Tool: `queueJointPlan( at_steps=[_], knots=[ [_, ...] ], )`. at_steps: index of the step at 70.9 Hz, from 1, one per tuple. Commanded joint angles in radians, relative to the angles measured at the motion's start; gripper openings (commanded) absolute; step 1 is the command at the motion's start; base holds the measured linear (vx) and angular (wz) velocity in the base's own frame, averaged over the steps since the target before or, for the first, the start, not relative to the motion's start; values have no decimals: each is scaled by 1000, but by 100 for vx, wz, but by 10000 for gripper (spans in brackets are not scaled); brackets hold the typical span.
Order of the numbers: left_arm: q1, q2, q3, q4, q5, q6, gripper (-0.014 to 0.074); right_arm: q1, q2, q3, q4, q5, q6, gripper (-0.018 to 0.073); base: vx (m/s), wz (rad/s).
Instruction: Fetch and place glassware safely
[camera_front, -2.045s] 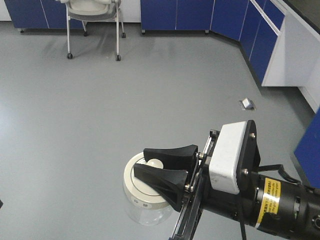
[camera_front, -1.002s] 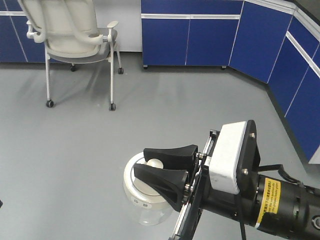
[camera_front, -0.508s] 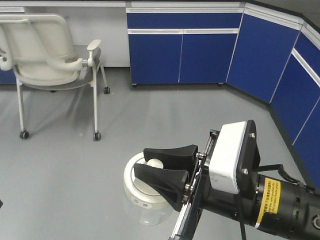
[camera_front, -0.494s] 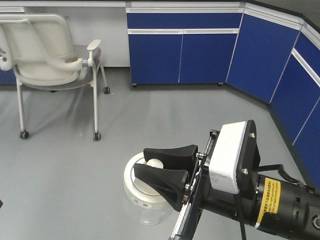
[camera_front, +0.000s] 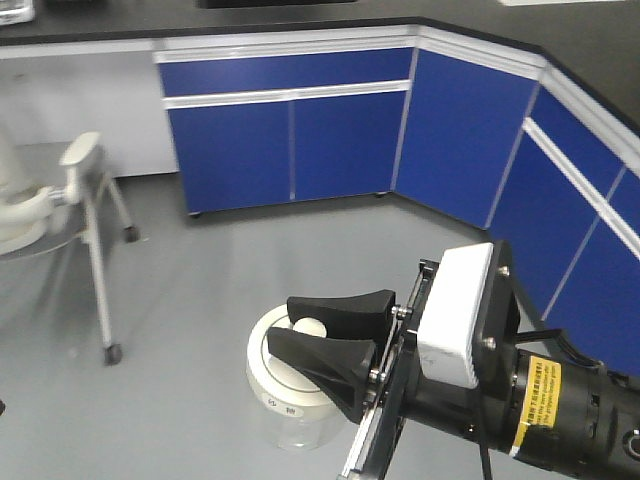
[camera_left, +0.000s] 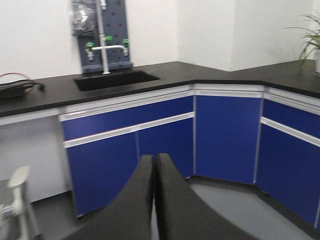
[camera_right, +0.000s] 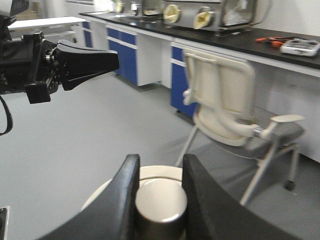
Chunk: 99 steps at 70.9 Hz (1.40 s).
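The glassware is a squat clear jar with a round cream-white lid. It hangs above the grey floor from the lid's raised knob. My right gripper is shut on that knob, one black finger on each side. In the right wrist view the knob sits tight between the fingers of the right gripper, with the lid's rim showing behind. The left gripper is shut with nothing in it. It also shows at the upper left of the right wrist view as the left gripper.
Blue floor cabinets under a black countertop run ahead and along the right wall. A sink with a tap is set in the counter. A cream wheeled chair stands at the left, and grey floor lies between.
The whole scene has swung. The chair slid from the upper middle to the far left and the blue cabinets came closer. The jar stays in the right gripper unchanged.
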Motion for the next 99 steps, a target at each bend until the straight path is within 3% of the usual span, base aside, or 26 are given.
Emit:
queueJointPlan(
  at_steps=[1,99],
  knots=[
    [-7,4,-27,-19,-52,-10,-7,-2,-26,-31,36,-89,-5,-3,34,-48],
    [-7,4,-27,-19,-51,-10,-7,-2,-26,-31,36,-90,-5,-3,22,-77]
  ],
)
